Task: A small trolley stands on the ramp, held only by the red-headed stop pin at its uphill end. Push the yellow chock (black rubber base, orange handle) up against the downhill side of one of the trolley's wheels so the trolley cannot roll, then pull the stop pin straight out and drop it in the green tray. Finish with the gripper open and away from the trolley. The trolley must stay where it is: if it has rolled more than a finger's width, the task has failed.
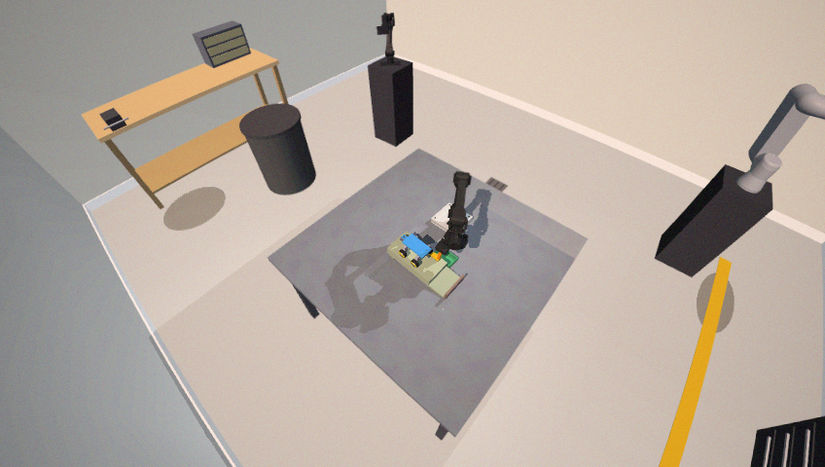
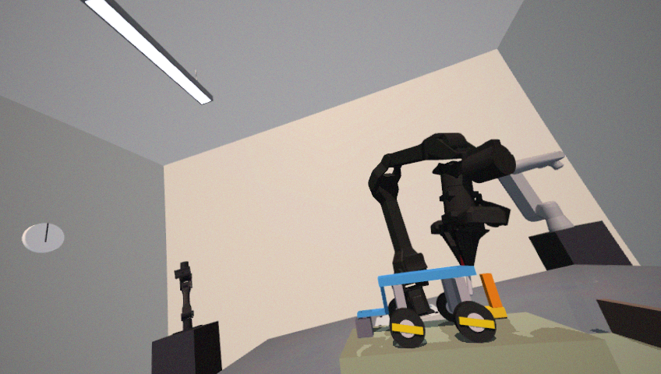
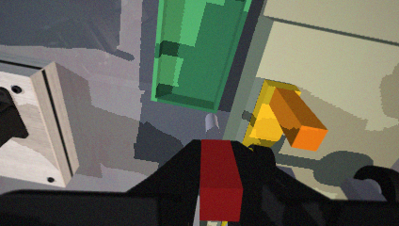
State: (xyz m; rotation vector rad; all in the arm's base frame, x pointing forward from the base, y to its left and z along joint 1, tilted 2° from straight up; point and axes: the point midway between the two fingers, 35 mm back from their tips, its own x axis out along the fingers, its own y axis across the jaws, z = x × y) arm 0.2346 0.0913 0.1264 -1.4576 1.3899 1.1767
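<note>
My gripper [image 1: 443, 248] [image 2: 464, 260] [image 3: 215, 148] is shut on the stop pin by its red head [image 3: 221, 202]. The pin's grey shaft [image 2: 470, 284] [image 3: 212, 123] points down, clear of the ramp [image 1: 421, 269] [image 2: 538, 334] [image 3: 320, 54], beside its long edge and just short of the green tray [image 1: 451, 260] [image 3: 187, 104]. The blue trolley [image 1: 416, 245] [image 2: 426, 276] stands on the ramp. The yellow chock with orange handle [image 1: 436, 256] [image 2: 491, 291] [image 3: 267, 120] sits at the downhill side of the trolley's far downhill wheel; the exact contact is hidden. The tray shows no object inside.
The pale arm base plate [image 1: 442, 216] [image 3: 28, 141] lies on the other side of the tray from the ramp. A brown board [image 1: 455, 285] [image 2: 630, 324] stands at the ramp's foot. The chock's orange handle rises close beside my fingers.
</note>
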